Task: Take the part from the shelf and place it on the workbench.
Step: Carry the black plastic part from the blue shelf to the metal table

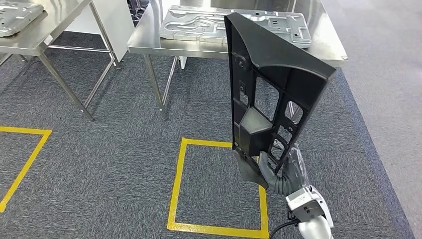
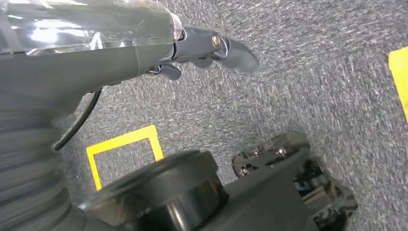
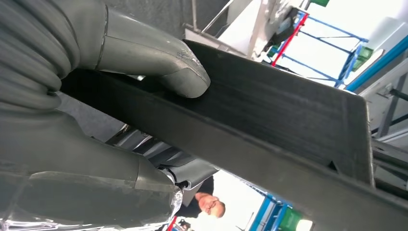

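Part (image 1: 268, 84): black moulded plastic panel, matte, roughly wedge-shaped, wide at the top and narrowing downward, pierced by several rectangular and angular cut-outs with raised ribs between. It stands near upright in the air at about 3 o'clock of the head view, its upper end overlapping the workbench edge behind it. No lettering can be read on it.

Right hand (image 1: 271, 172): grey, with ribbed wrist cover, gripping the part's narrow lower end; in the right wrist view the thick thumb (image 3: 159, 62) lies pressed on the dark, finely grained edge (image 3: 269, 120) of the panel.

Left hand (image 2: 202, 48): dark fingers over the carpet, holding nothing; how far they are curled or extended, the blurred close view leaves uncertain.

Workbench (image 1: 149, 42): brushed stainless steel top on slim metal legs, at 12 o'clock, carrying a pressed, embossed silver sheet-metal plate (image 1: 199, 25).

Second steel table (image 1: 40, 37): at 10 o'clock, with a similar plate (image 1: 15, 15).

Floor: grey speckled carpet (image 1: 99, 149) with a yellow tape square (image 1: 176, 184) at 6 o'clock.
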